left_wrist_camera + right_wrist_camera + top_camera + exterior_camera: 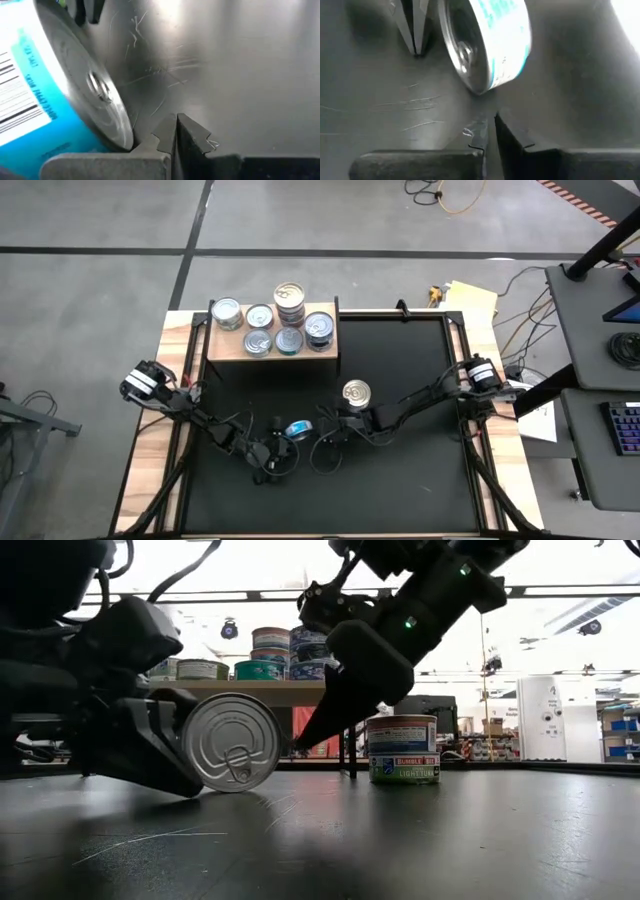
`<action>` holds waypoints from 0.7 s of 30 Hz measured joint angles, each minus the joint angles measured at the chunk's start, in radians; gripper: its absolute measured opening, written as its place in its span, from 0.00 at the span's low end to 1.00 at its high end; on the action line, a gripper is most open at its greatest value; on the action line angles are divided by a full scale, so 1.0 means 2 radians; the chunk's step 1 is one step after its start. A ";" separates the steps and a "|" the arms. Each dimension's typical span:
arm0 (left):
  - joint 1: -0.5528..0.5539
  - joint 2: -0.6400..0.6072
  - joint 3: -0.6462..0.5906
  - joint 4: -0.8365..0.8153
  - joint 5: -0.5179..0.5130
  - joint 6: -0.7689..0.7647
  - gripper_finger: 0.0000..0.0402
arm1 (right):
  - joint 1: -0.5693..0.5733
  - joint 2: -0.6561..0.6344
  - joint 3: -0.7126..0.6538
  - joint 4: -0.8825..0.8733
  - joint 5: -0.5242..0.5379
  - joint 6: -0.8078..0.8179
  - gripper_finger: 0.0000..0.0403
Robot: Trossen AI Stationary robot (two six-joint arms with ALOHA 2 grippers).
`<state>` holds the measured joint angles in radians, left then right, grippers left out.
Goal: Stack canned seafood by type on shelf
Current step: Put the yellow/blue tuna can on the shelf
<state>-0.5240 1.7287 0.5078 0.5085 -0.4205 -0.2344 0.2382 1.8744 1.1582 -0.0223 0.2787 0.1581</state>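
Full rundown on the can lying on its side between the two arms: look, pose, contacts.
The tipped can is a short round metal tin with a silver pull-tab end and a blue-white label. It rests on its curved side on the black table, its end turned toward the low camera. The left pincer, shut, sits beside it, apparently touching its side. The right pincer, also shut, points at it from the other side; contact can't be confirmed.

Tipped can (297, 428) mid-table; upright can (356, 393) right; shelf (272, 346) behind.
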 joint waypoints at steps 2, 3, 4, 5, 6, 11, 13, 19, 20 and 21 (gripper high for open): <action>0.000 0.000 -0.002 -0.002 -0.004 -0.001 0.00 | 0.000 -0.001 0.005 -0.002 0.010 -0.025 0.09; 0.000 0.000 -0.002 -0.002 -0.004 -0.003 0.00 | -0.002 -0.002 0.009 -0.002 0.016 -0.035 0.12; 0.000 0.000 -0.003 -0.002 -0.004 -0.007 0.00 | -0.005 -0.002 0.015 -0.003 0.019 -0.043 0.15; 0.000 0.000 -0.003 -0.004 -0.004 -0.010 0.00 | -0.009 -0.002 0.021 -0.002 0.019 -0.052 0.19; 0.000 0.000 -0.003 -0.006 -0.004 -0.014 0.00 | -0.013 -0.003 0.026 -0.001 0.018 -0.057 0.23; 0.000 0.000 -0.005 -0.006 -0.007 -0.024 0.00 | -0.029 -0.003 0.050 -0.003 0.001 -0.085 0.44; 0.000 0.000 -0.005 -0.006 -0.008 -0.027 0.00 | -0.034 -0.003 0.058 -0.001 -0.043 -0.097 0.52; 0.000 0.000 -0.008 -0.007 -0.013 -0.046 0.00 | -0.050 0.012 0.064 0.027 -0.127 -0.107 0.64; 0.000 0.000 -0.009 -0.008 -0.017 -0.049 0.00 | -0.053 0.018 0.064 0.037 -0.126 -0.111 0.65; 0.000 0.000 -0.009 -0.007 -0.019 -0.049 0.00 | -0.055 0.025 0.064 0.045 -0.127 -0.113 0.65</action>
<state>-0.5236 1.7283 0.4904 0.4950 -0.4578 -0.3331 0.1281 1.9243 1.2854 0.0670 0.0250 -0.0683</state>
